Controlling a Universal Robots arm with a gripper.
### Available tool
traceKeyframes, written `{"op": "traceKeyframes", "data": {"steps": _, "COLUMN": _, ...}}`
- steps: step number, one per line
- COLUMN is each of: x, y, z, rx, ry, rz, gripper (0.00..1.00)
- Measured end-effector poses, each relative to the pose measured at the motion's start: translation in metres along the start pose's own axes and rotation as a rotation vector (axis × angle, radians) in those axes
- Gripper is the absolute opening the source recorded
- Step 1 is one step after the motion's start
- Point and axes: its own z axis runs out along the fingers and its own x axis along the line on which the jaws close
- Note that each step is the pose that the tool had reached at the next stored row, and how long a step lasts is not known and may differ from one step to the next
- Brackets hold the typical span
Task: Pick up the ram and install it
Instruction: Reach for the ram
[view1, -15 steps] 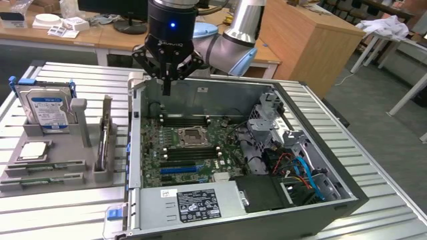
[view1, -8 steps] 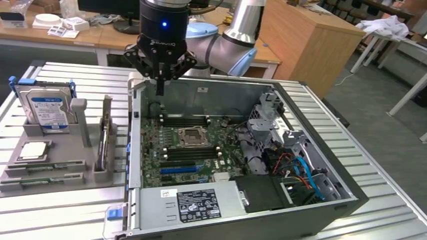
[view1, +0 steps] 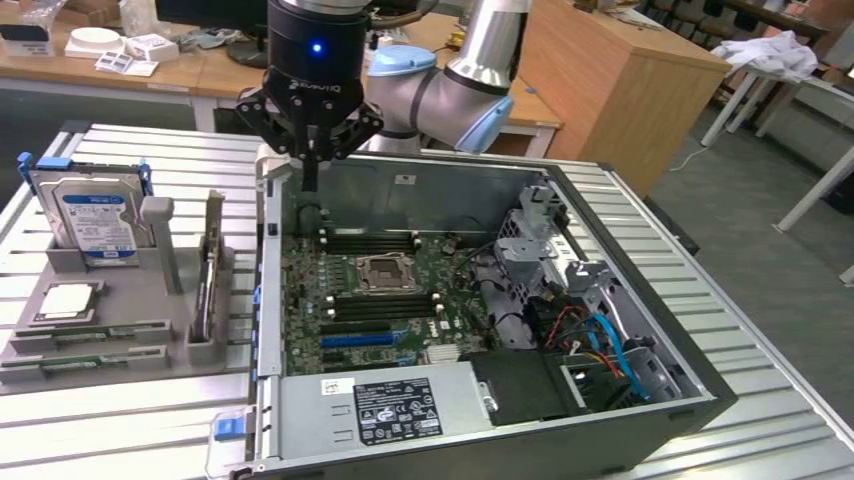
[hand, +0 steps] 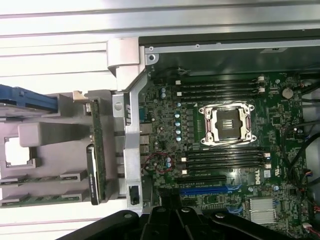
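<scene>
Exterior view, ram (view1: 210, 265) upright in rack (view1: 127, 300), pincer (view1: 310, 180) nearby above case (view1: 400, 185) corner

On the green motherboard (hand: 161, 116), long black memory slots (hand: 220, 90) flank the open square silver processor socket (hand: 225, 125) at twelve and six o'clock.

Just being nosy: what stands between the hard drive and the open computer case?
A thin circuit card standing on edge in the grey holder, clearest in the exterior view.
</scene>
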Motion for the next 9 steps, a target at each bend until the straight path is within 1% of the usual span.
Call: {"op": "traceKeyframes", "data": {"steps": 9, "x": 0.0071, "y": -0.0006, "z": 0.0008, "rx": 0.001, "ry": 0.0121, "rz": 0.001, "gripper": 0.11}}
